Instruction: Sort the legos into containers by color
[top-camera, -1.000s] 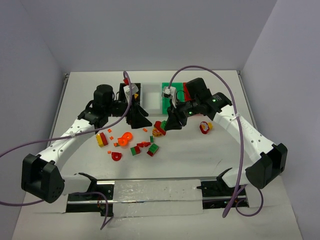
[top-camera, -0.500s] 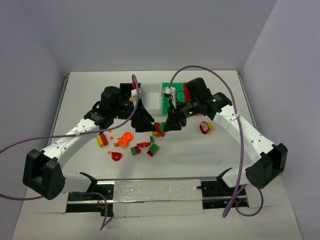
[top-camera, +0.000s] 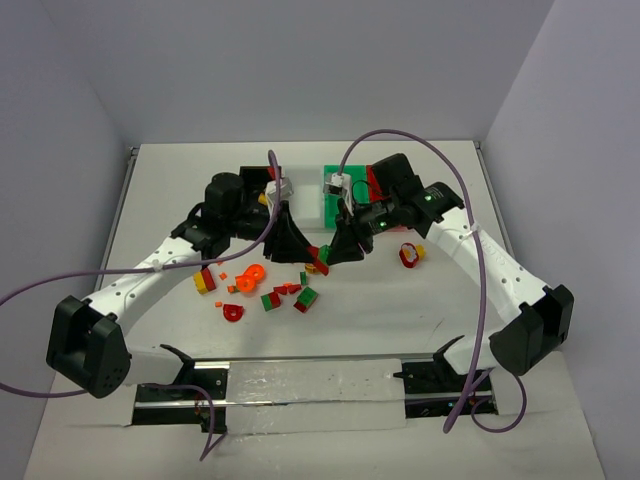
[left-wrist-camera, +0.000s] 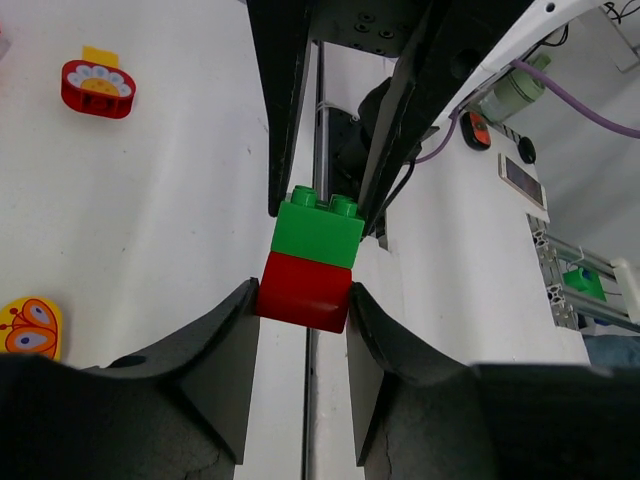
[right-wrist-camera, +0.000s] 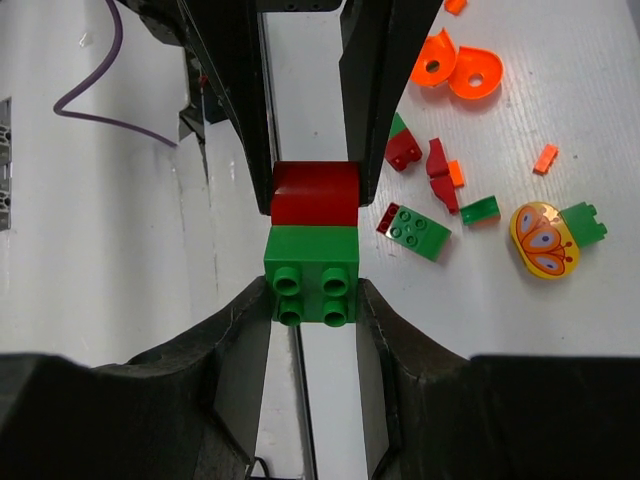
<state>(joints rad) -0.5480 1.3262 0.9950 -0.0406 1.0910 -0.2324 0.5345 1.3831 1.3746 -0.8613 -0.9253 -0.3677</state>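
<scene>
two glossy plastic pieces joined: studded green brick (right-wrist-camera: 311, 272), smooth rounded red brick (right-wrist-camera: 315, 193).

left gripper (left-wrist-camera: 302, 294) clamps red brick (left-wrist-camera: 305, 285); right gripper (right-wrist-camera: 312, 298) clamps green brick (right-wrist-camera: 312, 262); grippers face, tip to tip.

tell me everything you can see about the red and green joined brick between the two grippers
It is a glossy plastic two-piece stack: a green brick with four round studs on its free end, joined at the other end to a smooth red brick with a rounded edge. It sits between the two arms. The right gripper clamps the green brick's sides; the left gripper pinches the red brick.
</scene>
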